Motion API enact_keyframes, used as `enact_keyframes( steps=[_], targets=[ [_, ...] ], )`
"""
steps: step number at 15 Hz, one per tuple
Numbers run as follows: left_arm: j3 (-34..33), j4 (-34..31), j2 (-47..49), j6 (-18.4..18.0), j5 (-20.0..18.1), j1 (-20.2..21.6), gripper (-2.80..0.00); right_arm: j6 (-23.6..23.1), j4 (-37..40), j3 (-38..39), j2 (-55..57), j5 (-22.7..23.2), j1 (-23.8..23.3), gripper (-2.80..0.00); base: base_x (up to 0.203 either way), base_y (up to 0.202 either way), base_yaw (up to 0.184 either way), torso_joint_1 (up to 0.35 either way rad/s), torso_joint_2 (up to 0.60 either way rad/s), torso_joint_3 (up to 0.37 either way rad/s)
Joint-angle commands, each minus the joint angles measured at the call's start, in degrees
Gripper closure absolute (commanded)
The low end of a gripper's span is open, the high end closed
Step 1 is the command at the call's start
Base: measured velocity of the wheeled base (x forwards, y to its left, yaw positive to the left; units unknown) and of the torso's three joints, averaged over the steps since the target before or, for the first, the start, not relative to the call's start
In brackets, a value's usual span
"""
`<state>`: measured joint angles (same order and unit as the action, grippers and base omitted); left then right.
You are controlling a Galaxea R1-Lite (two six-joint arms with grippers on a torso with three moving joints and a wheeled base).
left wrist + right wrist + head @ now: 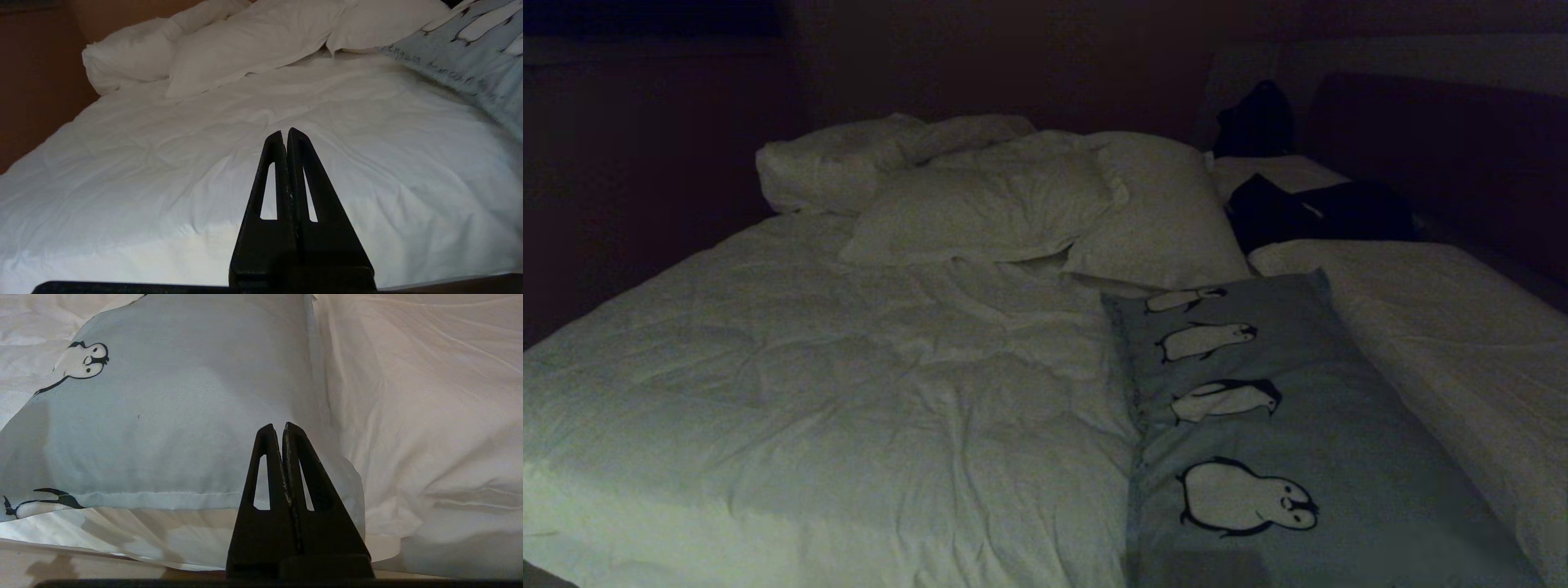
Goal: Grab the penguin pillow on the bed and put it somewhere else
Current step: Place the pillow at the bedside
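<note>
The penguin pillow (1307, 441) lay on the near right of the bed (809, 392), looking soft, light and floppy, best pinched at its near hem, while the left gripper (285, 133) and right gripper (278, 428) were both closed and empty.

The penguin pillow (1307, 425) is laid lengthwise on the right half of the bed (809, 392), its far end set just before the white pillows (1029, 204). These are heaped across the head of the bed — one overlapped by the next. Behind and to the right of them, dark items (1315, 212) are placed on the bedding. The left half of the duvet is left bare. To the right of the penguin pillow, a fold of bedding (1462, 351) is found — touching its long edge.
</note>
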<state>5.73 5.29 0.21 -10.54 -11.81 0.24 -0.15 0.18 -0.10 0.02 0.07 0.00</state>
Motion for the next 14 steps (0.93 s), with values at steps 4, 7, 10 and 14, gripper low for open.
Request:
enact_keyframes(
  steps=[4,7,10,14],
  targets=[
    [-5.7,4.9,-0.3,-0.6,0.4,0.0,0.00,0.0,0.0,0.0,0.1,0.0,0.0,0.00,0.000,0.000,0.000,0.000,0.00,0.000],
    [-5.6,1.6,-0.2,1.8,4.1,0.0,0.00,0.0,0.0,0.0,0.1,0.0,0.0,0.00,0.000,0.000,0.000,0.000,0.00,0.000],
    [-5.8,-1.9,-0.2,1.7,9.2,0.0,0.00,0.0,0.0,0.0,0.1,0.0,0.0,0.00,0.000,0.000,0.000,0.000,0.00,0.000],
    [-5.8,-5.9,-0.2,2.3,9.1,0.0,0.00,0.0,0.0,0.0,0.1,0.0,0.0,0.00,0.000,0.000,0.000,0.000,0.00,0.000]
  ],
)
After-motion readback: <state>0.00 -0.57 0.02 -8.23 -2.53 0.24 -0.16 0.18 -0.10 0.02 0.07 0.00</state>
